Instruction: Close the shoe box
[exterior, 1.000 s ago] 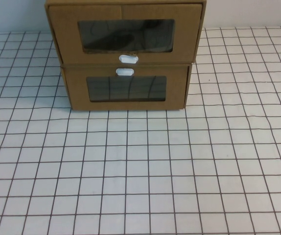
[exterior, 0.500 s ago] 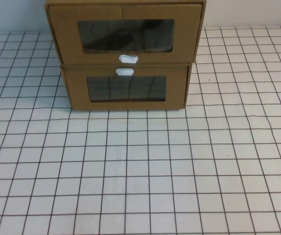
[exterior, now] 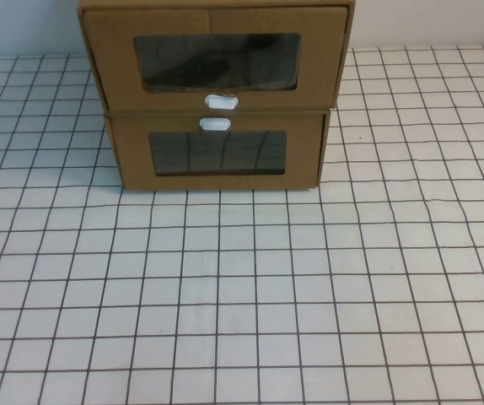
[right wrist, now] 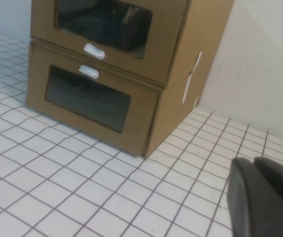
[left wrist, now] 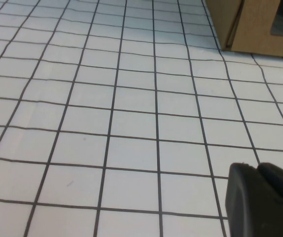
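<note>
**Robot body: visible parts only**

Left gripper (left wrist: 262, 197) is showing as matte black, rounded moulded casing with a seam between two lobes. Right gripper (right wrist: 265, 195) is showing the same: dark grey-black, smooth, rounded casing. No cables, screws or markings are showing

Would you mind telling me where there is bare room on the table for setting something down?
The gridded table is bare in front of the stacked shoe box and lower box, and on both flanks. Only the back middle is crowded. Both end effectors, left and right, are off the high view.
</note>
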You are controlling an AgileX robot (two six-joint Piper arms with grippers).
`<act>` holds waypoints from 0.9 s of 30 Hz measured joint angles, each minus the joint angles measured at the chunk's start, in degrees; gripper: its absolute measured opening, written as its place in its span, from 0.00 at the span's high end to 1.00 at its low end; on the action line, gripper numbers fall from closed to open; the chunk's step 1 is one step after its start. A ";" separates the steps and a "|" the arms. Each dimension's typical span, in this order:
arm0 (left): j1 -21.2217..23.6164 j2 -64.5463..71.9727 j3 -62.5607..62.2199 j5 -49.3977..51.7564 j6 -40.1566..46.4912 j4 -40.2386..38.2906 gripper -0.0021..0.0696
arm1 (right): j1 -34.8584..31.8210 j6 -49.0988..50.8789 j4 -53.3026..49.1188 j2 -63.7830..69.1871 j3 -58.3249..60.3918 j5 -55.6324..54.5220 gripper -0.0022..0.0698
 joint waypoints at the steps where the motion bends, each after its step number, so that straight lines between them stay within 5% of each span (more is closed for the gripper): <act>1: 0.00 0.00 0.00 0.00 0.00 0.00 0.97 | 0.00 0.00 0.00 0.00 0.00 0.00 0.99; 9: 0.00 0.00 0.00 0.00 0.00 0.11 0.97 | -1.55 0.00 0.11 -0.49 0.03 0.00 0.99; 18: 0.00 0.00 0.00 0.00 0.00 0.11 0.97 | -22.94 0.11 13.06 -2.74 0.38 -1.17 0.99; 27: 0.00 -0.02 0.00 0.00 0.00 0.11 0.97 | -28.48 -0.61 22.78 -5.04 4.01 1.12 0.99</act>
